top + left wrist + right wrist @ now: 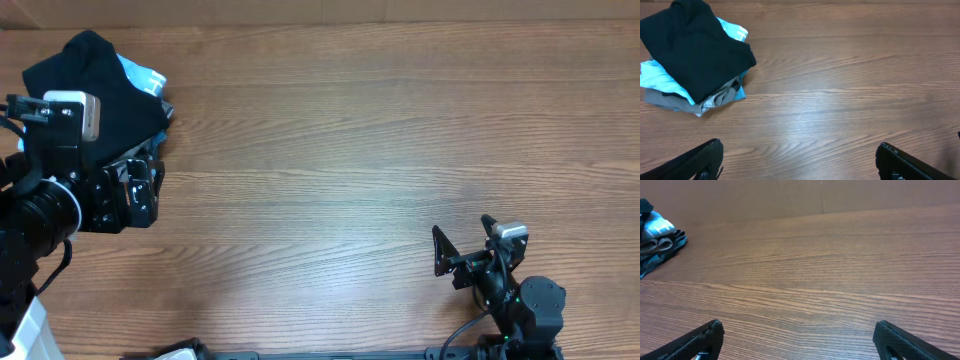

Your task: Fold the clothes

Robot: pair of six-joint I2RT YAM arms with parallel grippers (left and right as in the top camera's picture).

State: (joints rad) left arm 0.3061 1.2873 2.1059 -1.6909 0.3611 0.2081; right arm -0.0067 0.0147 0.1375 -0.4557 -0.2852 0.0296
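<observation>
A pile of folded clothes (110, 85) lies at the table's far left corner, a black garment (695, 47) on top of light blue (660, 77) and grey (670, 100) ones. It also shows at the far left of the right wrist view (657, 240). My left gripper (135, 190) is open and empty, just in front of the pile, its fingertips spread over bare wood (799, 155). My right gripper (465, 250) is open and empty near the table's front right, over bare wood (797, 335).
The wooden table (350, 130) stretches between the two arms. A tan wall (790, 197) runs along the table's far edge.
</observation>
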